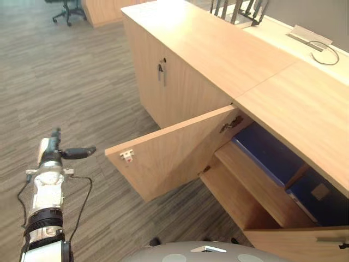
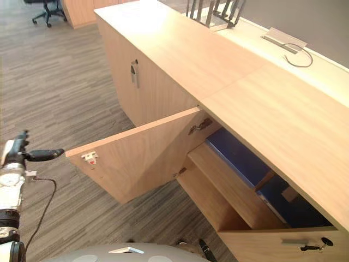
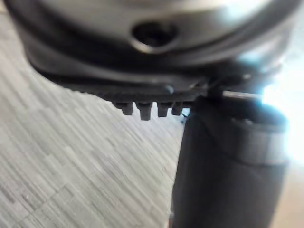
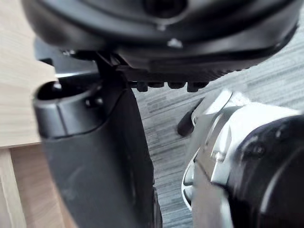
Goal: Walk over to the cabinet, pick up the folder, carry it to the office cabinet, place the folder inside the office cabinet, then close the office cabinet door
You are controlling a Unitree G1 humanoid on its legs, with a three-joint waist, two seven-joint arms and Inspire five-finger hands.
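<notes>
- Left robot hand [image 1: 53, 146] hangs low at the near left above the grey striped carpet floor [image 1: 82, 82]. Its fingers are straight and relaxed, the thumb sticks out sideways, and it holds nothing.
- Right robot hand [image 4: 180, 57], seen from its own wrist, is likewise loosely spread and empty, with carpet and pale wood past it.
- Long light-wood office cabinet [image 1: 180, 93] stands ahead with its near compartment open. The left wooden door [image 1: 163, 158] is swung out toward the robot, and a second open door [image 2: 272, 245] shows at the near right.
- Dark blue flat folder [image 1: 267, 155] lies on the shelf inside that open compartment, well apart from both hands. A second blue item with a pale label [image 1: 316, 196] lies beside it, past a wooden divider.
- Farther along, a closed cabinet door carries a small metal handle [image 1: 161, 71].
- Across the pale wooden tabletop [image 1: 218, 49] stand a metal wire rack [image 1: 240, 11] and a silver hatch [image 1: 310, 37] with a grey cable.
- Black office chair [image 1: 68, 11] sits on the carpet at the far left.
</notes>
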